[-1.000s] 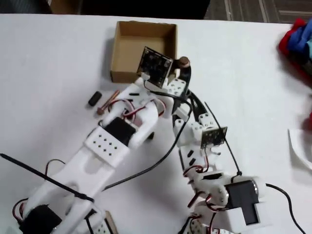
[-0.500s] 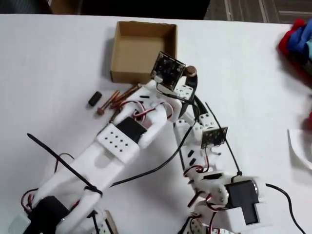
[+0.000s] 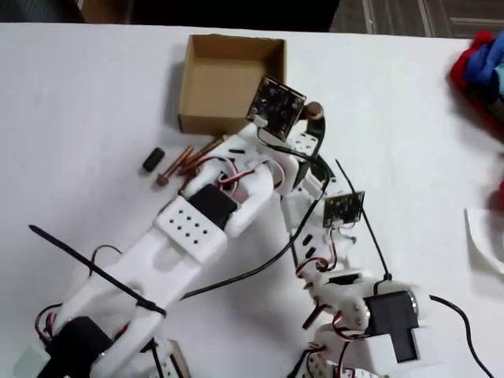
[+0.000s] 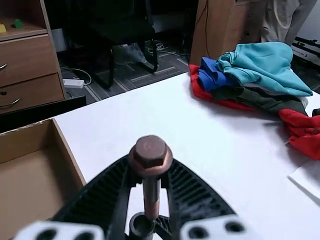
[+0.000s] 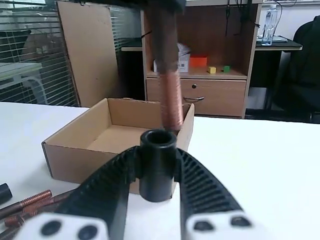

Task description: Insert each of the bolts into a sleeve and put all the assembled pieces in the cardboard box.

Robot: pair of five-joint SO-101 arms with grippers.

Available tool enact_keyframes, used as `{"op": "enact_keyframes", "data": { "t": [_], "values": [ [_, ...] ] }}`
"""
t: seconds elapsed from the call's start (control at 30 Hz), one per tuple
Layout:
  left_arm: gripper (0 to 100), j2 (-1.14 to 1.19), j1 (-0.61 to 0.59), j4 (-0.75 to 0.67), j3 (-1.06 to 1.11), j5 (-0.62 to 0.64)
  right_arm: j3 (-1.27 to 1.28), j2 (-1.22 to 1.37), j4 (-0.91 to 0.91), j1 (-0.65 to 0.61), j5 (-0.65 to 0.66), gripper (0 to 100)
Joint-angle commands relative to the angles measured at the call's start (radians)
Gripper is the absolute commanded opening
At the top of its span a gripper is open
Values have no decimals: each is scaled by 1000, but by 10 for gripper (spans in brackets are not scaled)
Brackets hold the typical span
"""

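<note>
high view: the left gripper [image 3: 313,134] was clamped on a bolt [image 3: 313,111] just past the cardboard box [image 3: 197,120] corner. spare bolts [image 3: 183,161] and a spare sleeve [image 3: 153,159] lay well apart from that claw. compared to a second ago, the left gripper had carried the bolt off the box's edge toward the right one.

left wrist view: the bolt stood upright, head up, with its long axis running straight down to the sleeve [image 4: 141,227] right below the claw.

right wrist view: the right gripper [image 5: 158,156] was squeezing the sleeve upright, mouth up. the bolt hung directly above with its tip at the rim, a bit off to the right. couldn't tell if it was in yet.
</note>
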Motion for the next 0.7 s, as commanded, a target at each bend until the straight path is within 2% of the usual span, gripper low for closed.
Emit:
{"op": "enact_keyframes", "data": {
  "t": [0.0,0.67],
  "values": [
    [26,-5,-23,6,-58,-5,-35,-30,1,10,-3,20],
    [26,-2,-31,8,94,-3,-37,-39,-4,7,-3,20]
  ]
}}
